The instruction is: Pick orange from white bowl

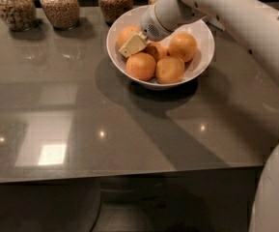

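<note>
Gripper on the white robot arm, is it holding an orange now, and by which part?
Cannot tell. The gripper is down in the wide glossy white bowl, among the round oranges, but no hold on one shows.

You're at what looks like a kitchen counter: glossy grey countertop [129, 134], grain-filled glass jars [59, 6] lined behind the white bowl [202, 56] of oranges [141, 65], gripper [133, 45] inside that bowl.
</note>
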Controlling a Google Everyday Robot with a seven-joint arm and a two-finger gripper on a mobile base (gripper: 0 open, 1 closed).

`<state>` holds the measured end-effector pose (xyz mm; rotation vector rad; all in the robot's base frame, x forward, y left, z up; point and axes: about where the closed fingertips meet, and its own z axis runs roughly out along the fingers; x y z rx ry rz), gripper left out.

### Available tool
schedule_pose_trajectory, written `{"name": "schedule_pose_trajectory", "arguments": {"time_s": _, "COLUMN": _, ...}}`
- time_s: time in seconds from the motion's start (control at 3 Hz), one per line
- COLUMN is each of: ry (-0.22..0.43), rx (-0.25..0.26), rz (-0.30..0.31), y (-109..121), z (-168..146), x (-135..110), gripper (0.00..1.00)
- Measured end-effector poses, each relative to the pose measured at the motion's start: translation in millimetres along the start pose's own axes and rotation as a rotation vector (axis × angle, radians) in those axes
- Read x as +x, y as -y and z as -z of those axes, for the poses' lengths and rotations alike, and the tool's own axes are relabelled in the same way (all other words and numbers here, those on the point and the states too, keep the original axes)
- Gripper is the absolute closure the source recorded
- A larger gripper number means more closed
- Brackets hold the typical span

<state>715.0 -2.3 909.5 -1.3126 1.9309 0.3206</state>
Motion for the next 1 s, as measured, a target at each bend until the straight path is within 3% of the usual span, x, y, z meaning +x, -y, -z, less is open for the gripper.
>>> {"name": "schedule_pose_trajectory", "arguments": {"time_s": 0.33, "ry": 0.016, "rx": 0.005, "rz": 0.008, "y": -2, "z": 6, "x": -8, "gripper": 0.96}}
{"name": "schedule_pose_trajectory", "arguments": {"time_s": 1.0, "ry": 0.124, "rx": 0.003, "rz": 0.06, "y": -7, "z": 39, "x": -41, "gripper": 1.0}}
